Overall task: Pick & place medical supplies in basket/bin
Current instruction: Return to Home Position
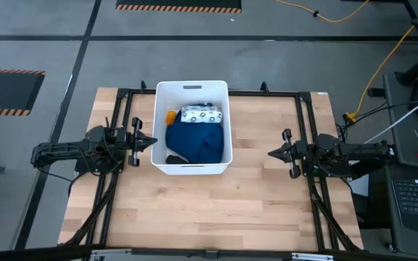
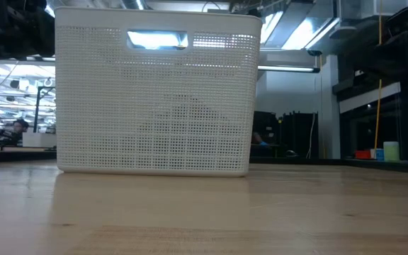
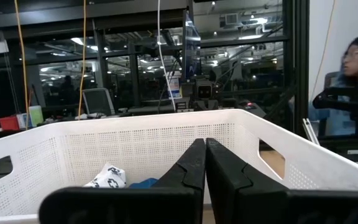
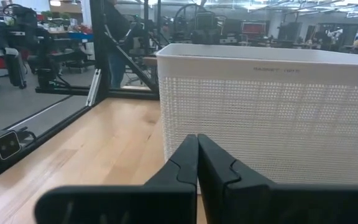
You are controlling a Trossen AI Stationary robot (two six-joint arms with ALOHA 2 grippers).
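The pale plank counter (image 1: 209,210) sits on a grey floor (image 1: 49,29) with hazard-striped mats (image 1: 6,90); a person (image 3: 353,68) shows in the workshop beyond. At the counter's far middle stands the white perforated bin (image 1: 191,88), holding the dark blue cloth (image 1: 194,138), the dotted white packet (image 1: 202,114) at the cloth's far edge, the orange bottle (image 1: 170,115) just beside the packet, and the black oblong (image 1: 174,159) in a near corner. The left tool (image 1: 151,142) and right tool (image 1: 273,154) flank the bin, both clenched and empty.

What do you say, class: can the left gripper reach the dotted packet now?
Probably yes, but only from above: the dotted packet lies uncovered in the white bin, whose wall stands between it and the left gripper.
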